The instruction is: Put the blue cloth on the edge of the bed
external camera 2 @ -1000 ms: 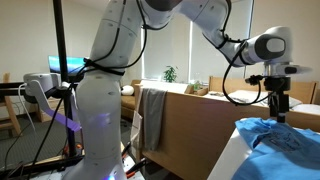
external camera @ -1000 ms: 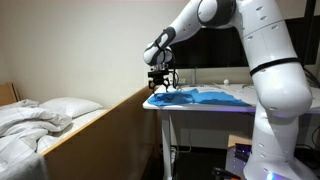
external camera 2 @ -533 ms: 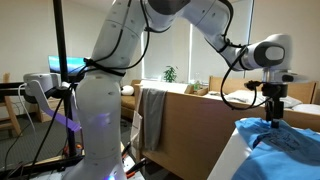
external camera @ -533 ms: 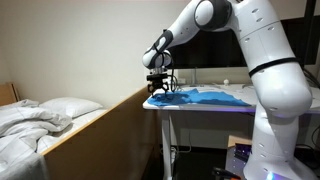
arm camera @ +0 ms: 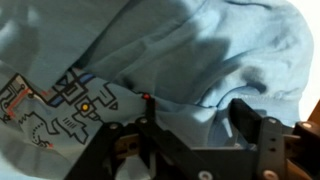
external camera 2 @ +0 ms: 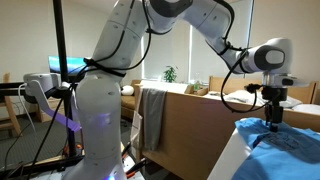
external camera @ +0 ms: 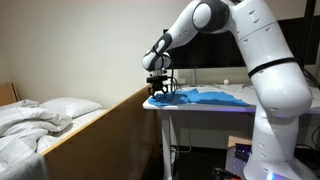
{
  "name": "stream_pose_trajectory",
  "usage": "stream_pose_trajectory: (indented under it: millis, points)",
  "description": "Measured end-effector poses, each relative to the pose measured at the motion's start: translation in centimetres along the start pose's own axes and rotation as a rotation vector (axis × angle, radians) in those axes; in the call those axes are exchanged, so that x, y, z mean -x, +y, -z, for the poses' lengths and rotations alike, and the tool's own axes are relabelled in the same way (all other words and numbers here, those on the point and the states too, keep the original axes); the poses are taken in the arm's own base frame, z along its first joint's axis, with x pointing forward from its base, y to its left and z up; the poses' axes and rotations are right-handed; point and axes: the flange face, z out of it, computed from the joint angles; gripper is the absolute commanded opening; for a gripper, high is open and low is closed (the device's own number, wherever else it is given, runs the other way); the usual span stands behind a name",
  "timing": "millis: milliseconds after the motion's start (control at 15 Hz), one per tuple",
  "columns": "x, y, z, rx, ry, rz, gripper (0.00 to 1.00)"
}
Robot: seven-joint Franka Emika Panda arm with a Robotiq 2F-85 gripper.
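**Taking hold of the blue cloth (external camera: 205, 96)**

It lies rumpled on the white desk (external camera: 165, 106); light, soft and limp, it will sag and trail when lifted; a raised fold at its left end suits a pinch. The gripper (external camera: 159, 92) hangs there, fingers (arm camera: 245, 120) spread astride a wrinkle, seemingly not yet closed; the edge of the bed (external camera: 100, 125) runs near, to the left.
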Motion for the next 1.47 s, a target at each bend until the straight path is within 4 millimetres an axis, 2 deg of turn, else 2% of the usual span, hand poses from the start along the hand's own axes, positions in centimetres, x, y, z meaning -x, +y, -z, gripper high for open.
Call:
stream_pose_trajectory:
  millis: [400, 600, 667, 933, 1133, 1267, 1467]
  points:
    - [-0.1, -0.4, 0.7, -0.014, 0.008, 0.0, 0.1]
    - [-0.2, -0.5, 0.8, -0.027, 0.007, -0.006, 0.06]
    - [-0.2, -0.6, 0.8, -0.032, 0.011, -0.007, 0.09]
    - [-0.6, -1.2, 1.7, -0.081, 0.066, -0.005, 0.09]
    - [-0.3, -2.2, 4.1, -0.161, 0.148, 0.007, 0.08]
    - [0.6, -3.0, 6.7, -0.223, 0.21, 0.017, 0.08]
    - [3.2, -3.7, 11.5, -0.296, 0.304, 0.026, 0.08]
